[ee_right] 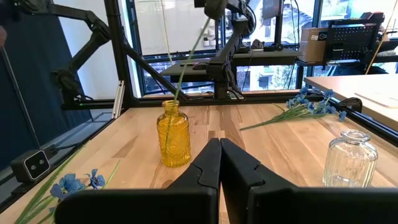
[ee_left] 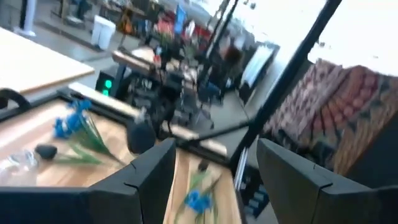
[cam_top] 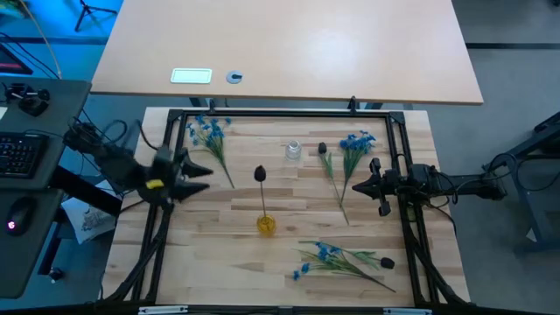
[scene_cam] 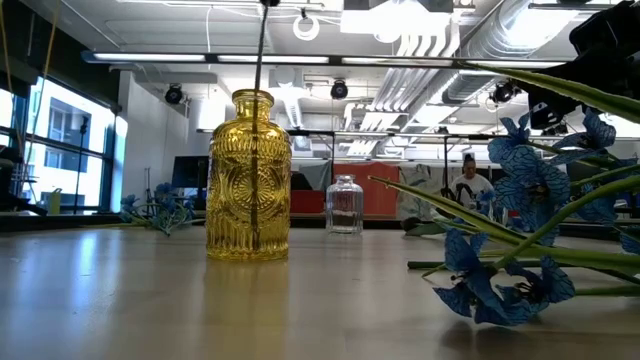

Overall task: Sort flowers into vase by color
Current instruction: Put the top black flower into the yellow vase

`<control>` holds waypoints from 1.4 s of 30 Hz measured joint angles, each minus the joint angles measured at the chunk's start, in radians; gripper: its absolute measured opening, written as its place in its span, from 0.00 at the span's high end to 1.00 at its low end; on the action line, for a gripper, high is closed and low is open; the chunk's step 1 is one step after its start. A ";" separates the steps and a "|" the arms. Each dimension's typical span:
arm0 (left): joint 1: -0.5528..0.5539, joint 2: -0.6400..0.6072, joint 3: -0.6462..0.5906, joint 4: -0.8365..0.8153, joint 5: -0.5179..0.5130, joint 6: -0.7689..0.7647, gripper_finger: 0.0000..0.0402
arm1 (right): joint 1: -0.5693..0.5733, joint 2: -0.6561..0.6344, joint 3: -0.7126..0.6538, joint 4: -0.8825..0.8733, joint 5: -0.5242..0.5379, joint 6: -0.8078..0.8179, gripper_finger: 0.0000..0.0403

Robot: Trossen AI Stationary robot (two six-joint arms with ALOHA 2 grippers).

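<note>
A yellow glass vase [cam_top: 266,224] [scene_cam: 249,180] [ee_right: 173,134] stands on the table and holds one black tulip bud [cam_top: 260,174] [ee_right: 214,7] by its thin stem. A small clear vase [cam_top: 292,150] [ee_right: 351,158] stands farther back. Blue sprays lie flat at the far left [cam_top: 208,131], far right [cam_top: 354,144] and near side [cam_top: 328,255] [scene_cam: 520,250]. Loose black buds [cam_top: 322,149] lie by the clear vase and beside the near spray [cam_top: 387,262]. My left gripper [cam_top: 206,168] [ee_left: 214,152] hovers open left of the bud. My right gripper [cam_top: 354,185] [ee_right: 219,146] is shut, at the right, pointing toward the yellow vase.
A black frame [cam_top: 280,114] borders the wooden table along its far, left and right edges. Bare wood lies between the yellow vase and the left edge. A second, lighter table [cam_top: 289,52] stands beyond the far edge. A person [scene_cam: 466,180] stands far off in the room.
</note>
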 joint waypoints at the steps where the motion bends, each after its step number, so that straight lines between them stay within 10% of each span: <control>1: 0.003 -0.004 0.008 0.001 -0.024 0.000 0.47 | 0.000 0.000 0.000 0.000 0.000 0.000 1.00; 7: 0.083 0.044 0.020 0.006 -0.060 -0.110 0.47 | 0.000 0.000 0.000 0.000 0.000 0.000 1.00; 12: 0.217 0.196 0.020 0.143 0.195 -0.250 0.47 | 0.000 0.000 0.000 0.000 0.000 0.000 1.00; 24: 0.461 0.329 0.169 0.421 0.328 -0.110 0.47 | -0.006 -0.001 0.000 0.019 0.128 -0.154 1.00; 29: 0.576 0.314 0.252 0.293 0.265 -0.010 0.47 | -0.007 -0.001 0.000 0.325 0.171 0.162 1.00; 36: 0.757 0.329 0.253 -0.030 0.293 -0.031 0.47 | -0.008 0.006 0.000 0.693 0.648 0.546 1.00; 42: 0.928 0.331 0.140 0.003 0.438 -0.008 0.47 | -0.007 0.224 0.057 0.600 0.584 0.748 1.00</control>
